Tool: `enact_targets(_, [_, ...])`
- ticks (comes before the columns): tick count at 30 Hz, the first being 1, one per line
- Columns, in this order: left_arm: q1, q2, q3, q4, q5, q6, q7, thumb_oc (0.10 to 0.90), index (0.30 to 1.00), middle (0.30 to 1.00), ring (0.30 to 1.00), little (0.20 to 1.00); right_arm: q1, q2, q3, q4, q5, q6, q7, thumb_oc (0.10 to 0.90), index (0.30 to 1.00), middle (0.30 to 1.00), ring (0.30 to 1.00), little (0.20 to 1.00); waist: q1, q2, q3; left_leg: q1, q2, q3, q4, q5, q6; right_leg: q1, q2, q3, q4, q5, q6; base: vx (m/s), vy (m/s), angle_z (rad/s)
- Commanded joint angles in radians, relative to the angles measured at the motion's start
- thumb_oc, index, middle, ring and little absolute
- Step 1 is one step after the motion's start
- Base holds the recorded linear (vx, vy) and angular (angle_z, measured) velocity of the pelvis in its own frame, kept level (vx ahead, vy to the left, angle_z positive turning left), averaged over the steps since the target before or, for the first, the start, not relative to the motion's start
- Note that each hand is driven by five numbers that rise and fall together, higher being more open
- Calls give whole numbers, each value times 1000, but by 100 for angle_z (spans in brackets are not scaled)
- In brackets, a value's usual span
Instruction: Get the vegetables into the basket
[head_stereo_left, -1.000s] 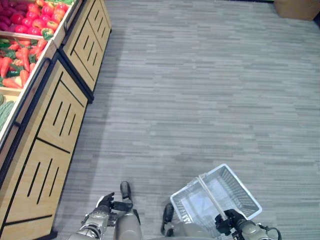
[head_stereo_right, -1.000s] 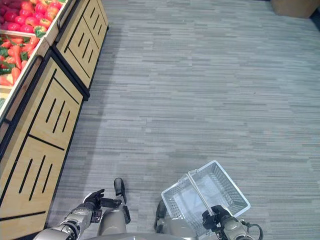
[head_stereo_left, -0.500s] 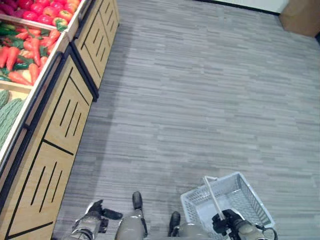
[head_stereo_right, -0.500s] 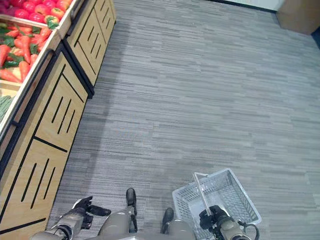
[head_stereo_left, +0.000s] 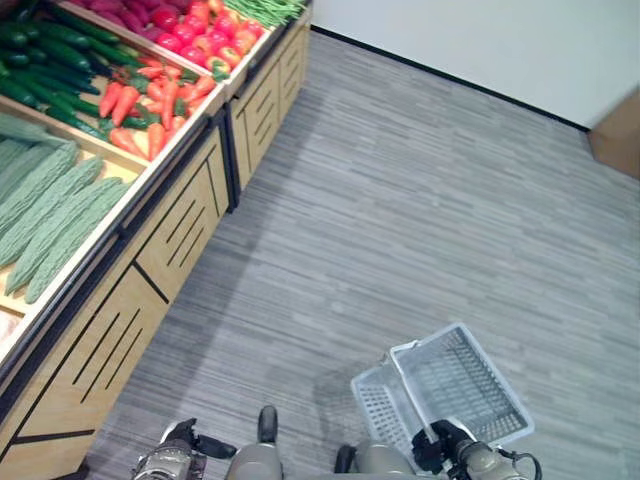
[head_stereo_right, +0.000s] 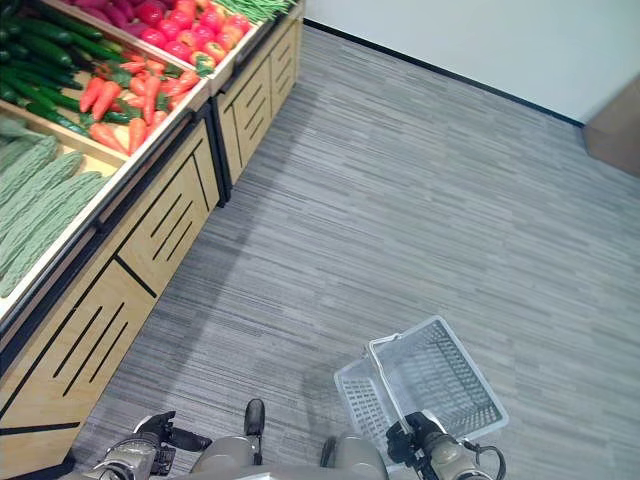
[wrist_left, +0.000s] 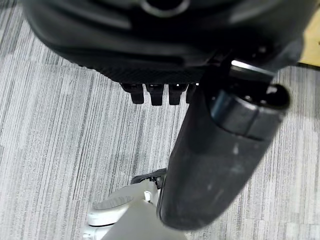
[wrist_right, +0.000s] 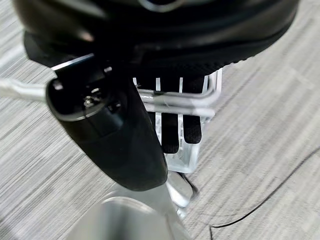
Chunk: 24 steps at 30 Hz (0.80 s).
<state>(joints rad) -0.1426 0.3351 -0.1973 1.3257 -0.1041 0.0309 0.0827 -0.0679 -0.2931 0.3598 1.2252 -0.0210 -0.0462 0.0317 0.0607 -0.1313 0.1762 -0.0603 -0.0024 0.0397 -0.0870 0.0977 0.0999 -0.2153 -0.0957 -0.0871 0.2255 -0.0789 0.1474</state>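
We see one white wire basket (head_stereo_left: 455, 385), empty, hanging at lower right; our right hand (wrist_right: 165, 125) is curled round its handle (wrist_right: 180, 100), as the right wrist view confirms; our left hand (wrist_left: 155, 92) hangs low, fingers open, gripping nothing. The vegetables (head_stereo_left: 150, 95) lie in one wooden display stand (head_stereo_left: 180, 215) at left: carrots, peppers, cucumbers, bitter gourds; too many to count.

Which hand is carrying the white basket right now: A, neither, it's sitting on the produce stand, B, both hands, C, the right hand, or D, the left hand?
C: the right hand is curled round the handle of the white basket, while the left hand holds nothing.
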Motion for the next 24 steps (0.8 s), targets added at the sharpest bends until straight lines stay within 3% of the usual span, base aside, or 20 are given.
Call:
enact_targets(1, [-24,18,17,-1,40,-12,-5,900,1000,1000,1000,1000,3,-31,16,-7,21,-4,5,400,300,300,300,300,-22,-5,57,68,-15,9,24,-85,-86,-50,47,73,-119,263,21,151,-17,79])
enact_targets(2, [-24,18,17,0,40,-12,-5,900,1000,1000,1000,1000,3,-31,16,-6,22,-4,5,400,300,300,300,300,-24,-3,58,71,-13,7,23,-88,-86,-47,49,70,-118,261,21,165,-10,83])
enact_targets(3, [-28,18,13,3,42,-15,-5,900,1000,1000,1000,1000,5,-34,15,-4,28,-6,4,400,300,300,300,300,-38,-6,61,78,-24,-26,24,-90,-85,-69,73,120,-129,267,22,70,-1,58])
enact_targets(5, [-28,17,13,3,42,-15,-5,900,1000,1000,1000,1000,5,-35,15,-4,28,-6,4,400,300,300,300,300,-40,-2,64,82,-21,-29,24,-93,-85,-65,75,117,-128,264,21,95,-5,108])
enact_targets(6, [-30,1,3,12,49,-15,-9,900,1000,1000,1000,1000,18,-39,2,8,42,-5,1,400,300,300,300,300,-58,-4,53,90,-42,-85,18,-98,-84,-26,86,162,-149,253,7,144,-29,114])
enact_targets(9, [-30,-4,5,16,44,-14,-4,900,1000,1000,1000,1000,13,-41,2,17,39,-6,0,400,300,300,300,300,-56,1,44,91,-39,-88,11,-94,-86,-15,97,171,-150,247,0,92,-34,70])
enact_targets(17, [-48,-19,4,9,9,-11,12,900,1000,1000,1000,1000,1,-54,1,18,41,-4,-6,400,300,300,300,300,-47,20,45,66,-16,-161,19,-86,-113,-15,101,92,-103,170,-41,78,-98,24])
enact_targets(22, [-75,-36,-17,-9,-14,-15,10,900,1000,1000,1000,1000,10,-74,-10,20,39,-5,-7,400,300,300,300,300,-59,40,58,23,-9,-214,54,-79,-134,-10,71,1,-76,131,-57,30,-112,70])
enact_targets(23, [-78,-38,-22,-11,-14,-16,9,900,1000,1000,1000,1000,13,-77,-12,21,38,-4,-7,400,300,300,300,300,-61,43,60,16,-9,-211,60,-78,-138,-5,63,-12,-79,129,-58,15,-33,96])
enact_targets(24, [-92,-51,-48,-16,-4,-15,1,900,1000,1000,1000,1000,24,-100,-34,24,35,-5,-9,400,300,300,300,300,-89,49,68,-29,34,-42,74,-59,-153,30,15,-67,-111,135,-47,0,-6,81])
